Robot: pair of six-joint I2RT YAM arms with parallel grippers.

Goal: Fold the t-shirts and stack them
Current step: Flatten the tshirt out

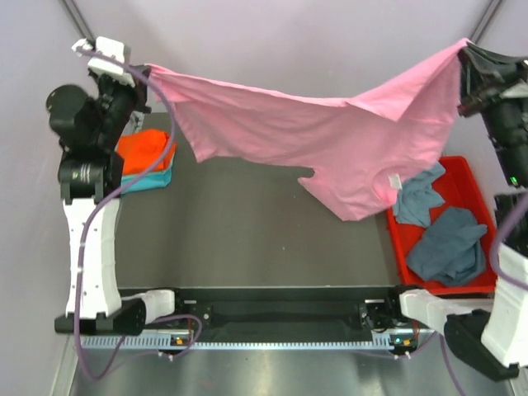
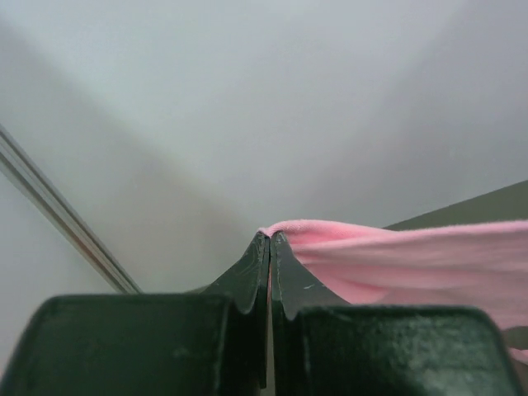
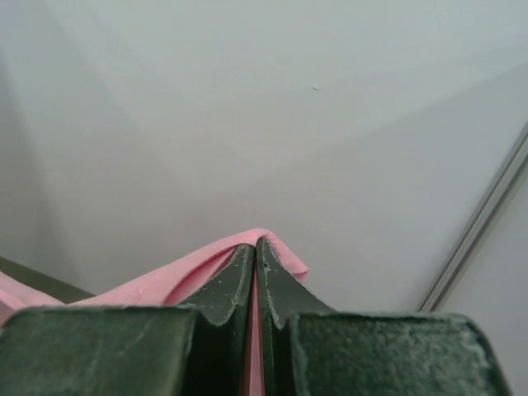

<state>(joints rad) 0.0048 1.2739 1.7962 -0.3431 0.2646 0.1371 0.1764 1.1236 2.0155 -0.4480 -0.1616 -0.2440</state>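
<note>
A large pink t-shirt (image 1: 330, 136) hangs stretched in the air between both arms, above the dark table (image 1: 247, 239). My left gripper (image 1: 147, 73) is shut on its left corner; the wrist view shows pink cloth (image 2: 412, 264) pinched at the fingertips (image 2: 270, 239). My right gripper (image 1: 464, 48) is shut on its right corner, pink cloth (image 3: 165, 285) wrapped over the tips (image 3: 254, 243). The shirt's collar end sags lowest at centre right. A folded orange t-shirt (image 1: 147, 148) lies on a folded teal one (image 1: 153, 178) at the table's left. Grey-blue and slate t-shirts (image 1: 450, 243) lie in the bin.
A red plastic bin (image 1: 462, 186) stands at the table's right edge, with the pink shirt's low end hanging just beside its left wall. Grey walls close in at the back and both sides. The arm bases and a black rail (image 1: 280, 305) run along the near edge.
</note>
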